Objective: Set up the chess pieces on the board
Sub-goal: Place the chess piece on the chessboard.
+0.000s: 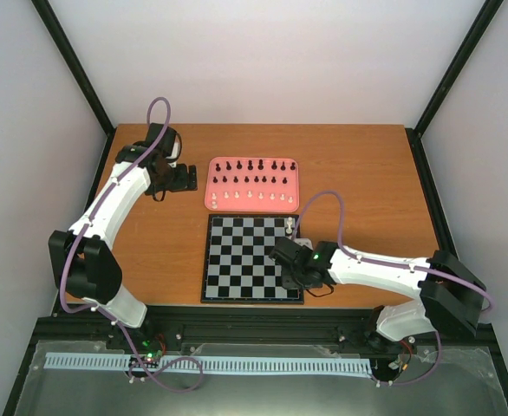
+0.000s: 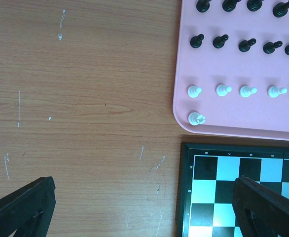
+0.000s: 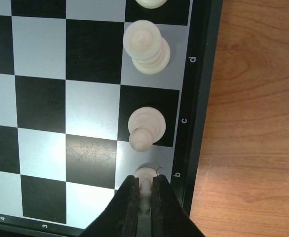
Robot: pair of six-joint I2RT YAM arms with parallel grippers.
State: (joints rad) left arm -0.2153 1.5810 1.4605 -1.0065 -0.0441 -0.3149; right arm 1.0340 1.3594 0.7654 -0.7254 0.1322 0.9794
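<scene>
The board [image 1: 237, 260] lies mid-table, its corner in the left wrist view [image 2: 223, 187]. In the right wrist view my right gripper [image 3: 144, 183] is shut on a cream-white chess piece [image 3: 145, 173] standing on the b square of the board's [image 3: 46, 103] edge column. More white pieces stand on the c square [image 3: 146, 126] and the d square [image 3: 147, 48]. From above, the right gripper [image 1: 290, 270] hovers at the board's right edge. My left gripper [image 2: 144, 212] is open over bare table beside the pink tray [image 2: 184, 94], holding nothing.
The pink tray [image 1: 216, 192] behind the board carries rows of black pieces [image 1: 250, 166] and white pieces [image 1: 250, 196]. Two white pieces stand at the board's far right corner. Wooden table [image 1: 367, 191] extends right of the board.
</scene>
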